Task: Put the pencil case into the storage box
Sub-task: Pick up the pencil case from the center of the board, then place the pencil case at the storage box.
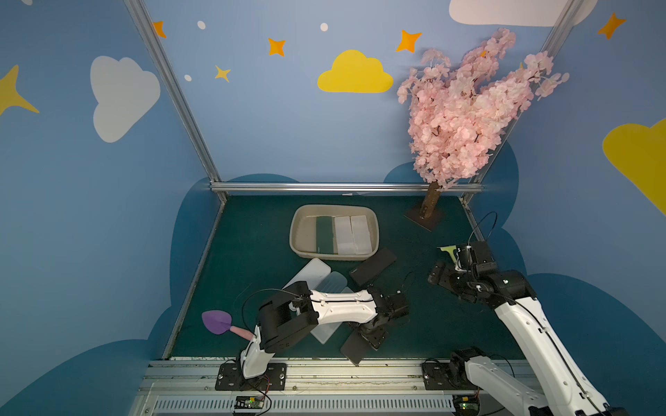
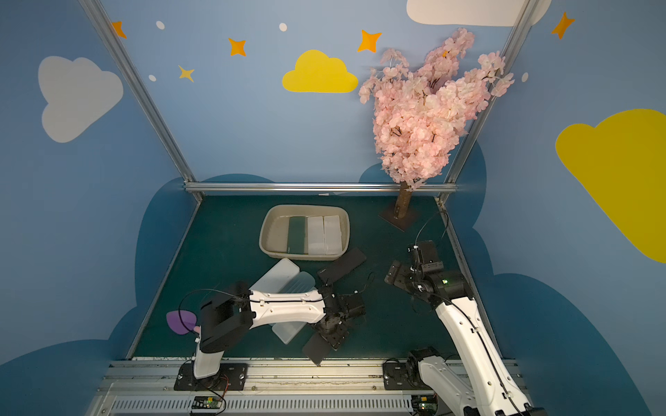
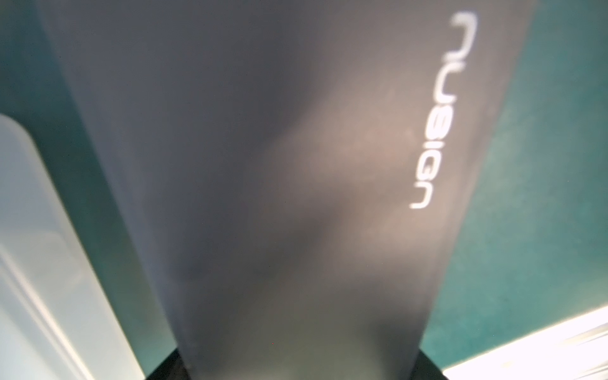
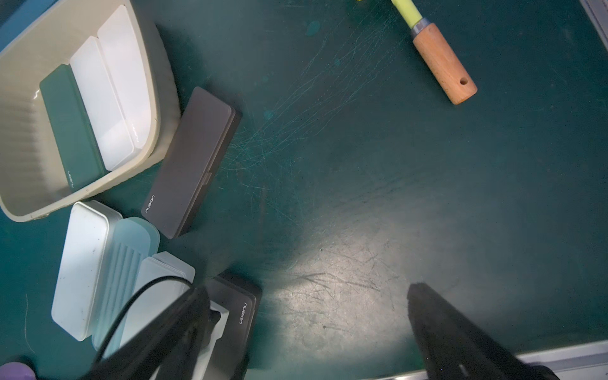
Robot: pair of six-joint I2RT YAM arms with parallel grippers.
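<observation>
The beige storage box [image 1: 296, 230] stands at the back middle in both top views. It holds a dark green case [image 1: 325, 234] and two white cases [image 1: 352, 233]. My left gripper [image 1: 364, 338] is near the table's front edge, shut on a dark grey pencil case [image 3: 263, 164] whose free end slants toward the front rail. That case fills the left wrist view from jaw to jaw. A second dark grey pencil case [image 1: 373, 265] lies against the box's front right corner. My right gripper [image 4: 309, 312] hovers open over bare mat at the right.
White and translucent cases [image 1: 312, 273] lie in front of the box, partly under my left arm. A wooden-handled tool [image 4: 442, 62] lies near the right gripper. A pink tree [image 1: 430, 205] stands back right. A purple spatula [image 1: 215, 321] lies front left. The metal rail [image 1: 324, 371] runs along the front.
</observation>
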